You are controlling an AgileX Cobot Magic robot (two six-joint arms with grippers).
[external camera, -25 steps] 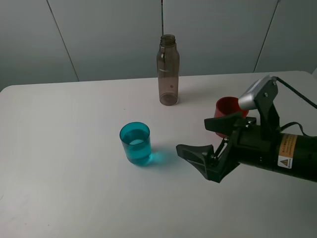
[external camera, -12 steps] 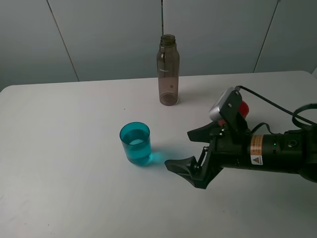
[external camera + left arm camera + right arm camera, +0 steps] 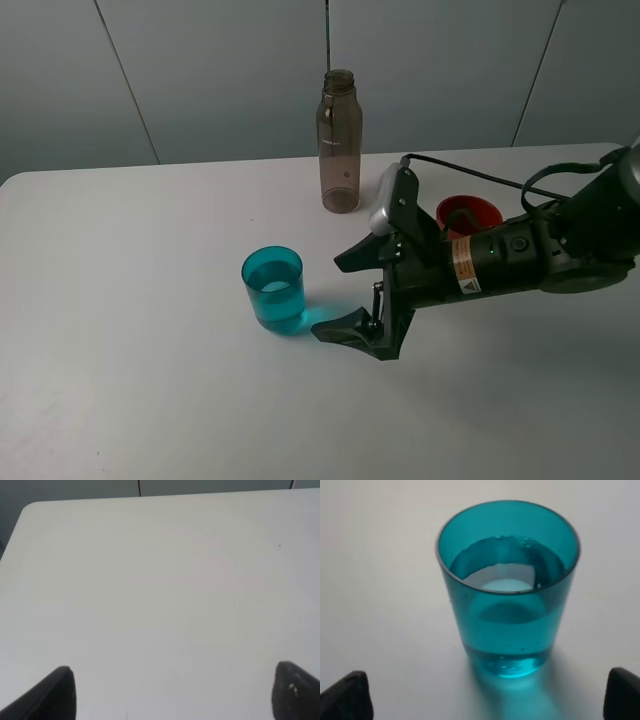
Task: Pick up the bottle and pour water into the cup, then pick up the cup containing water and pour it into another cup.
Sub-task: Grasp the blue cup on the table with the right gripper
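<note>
The teal cup [image 3: 273,290] stands upright on the white table with water in it. My right gripper [image 3: 330,300] is open just to its right, one finger on each side of the line to it and neither touching it. The right wrist view shows the cup [image 3: 507,605] straight ahead, with the dark fingertips [image 3: 345,697] spread wide at the frame's corners. The smoky-grey bottle [image 3: 340,140] stands uncapped at the back. The red-orange cup [image 3: 468,214] is behind my right arm, partly hidden. My left gripper [image 3: 175,692] is open over bare table.
The white table [image 3: 140,380] reaches from the left edge to the front. A black cable [image 3: 480,178] loops over the right arm near the red-orange cup. A grey panelled wall [image 3: 200,70] rises behind the table.
My right gripper has swept left and down toward the teal cup, staying open. Its arm now covers part of the red-orange cup. The cups and bottle have not moved.
</note>
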